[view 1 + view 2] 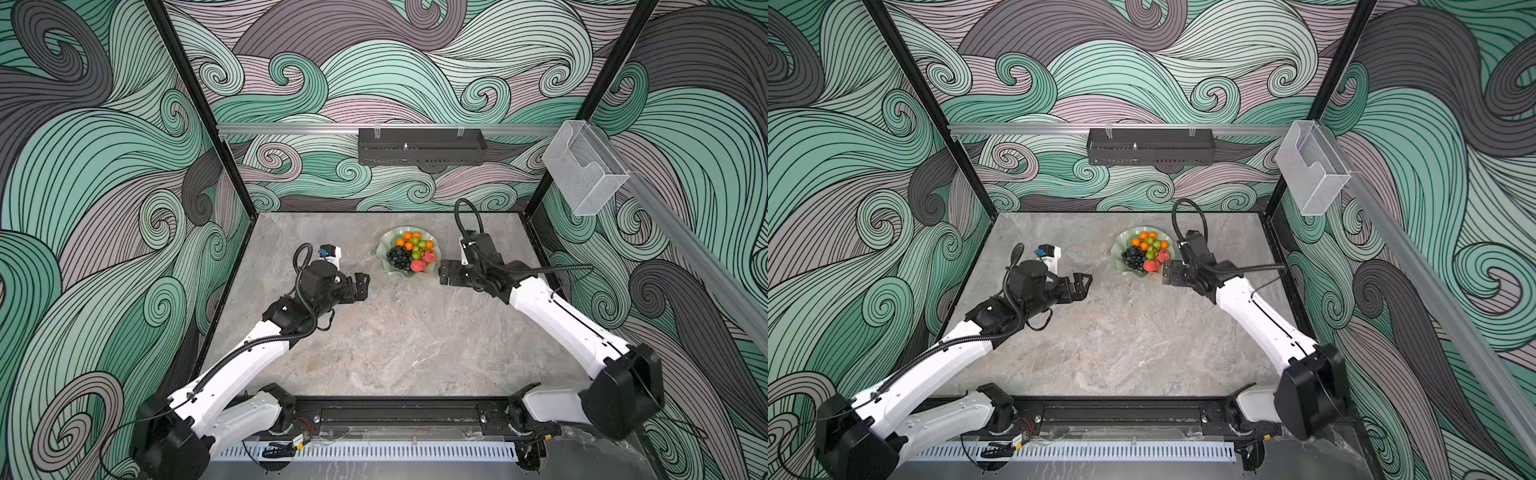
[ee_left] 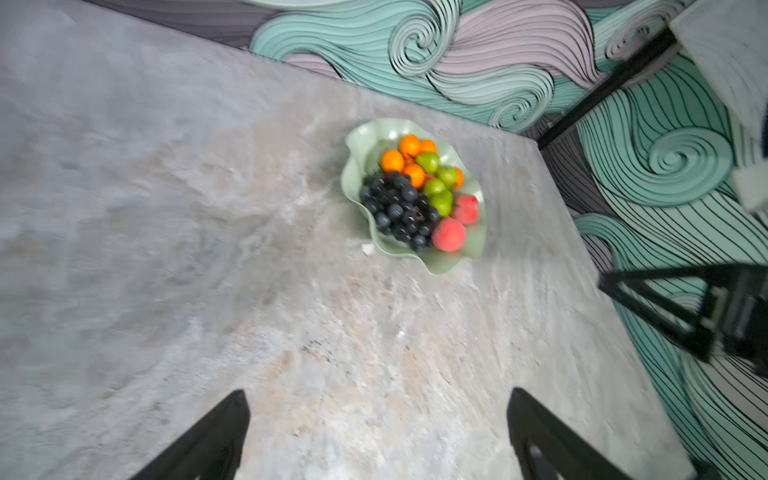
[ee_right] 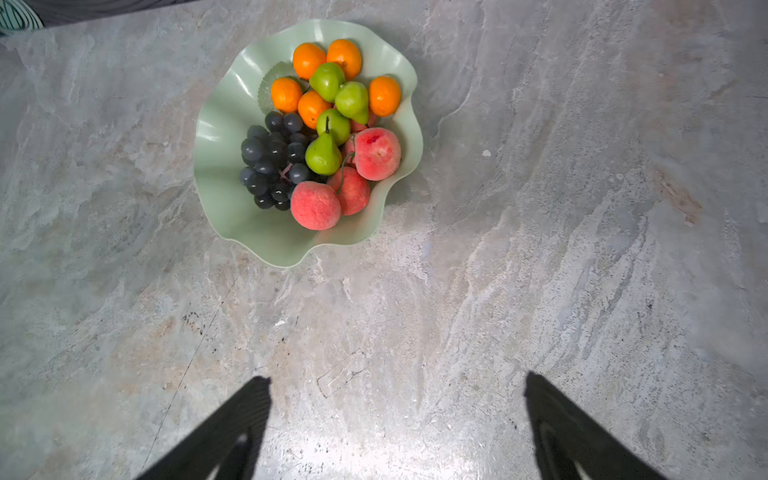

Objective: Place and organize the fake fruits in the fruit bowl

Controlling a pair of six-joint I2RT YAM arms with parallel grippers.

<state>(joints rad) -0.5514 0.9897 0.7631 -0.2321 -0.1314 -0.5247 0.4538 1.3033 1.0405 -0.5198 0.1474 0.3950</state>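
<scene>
On my left arm the jaws are spread wide with nothing between them, hanging above bare table to the left of the fruit bowl and apart from it; on my right arm the jaws are likewise fully released and empty, near the bowl's right side without touching it. All the fake fruits I can see lie inside the bowl toward the back of the table: oranges at the far side, green pears in the middle, the grape bunch near-left, peaches near-right.
</scene>
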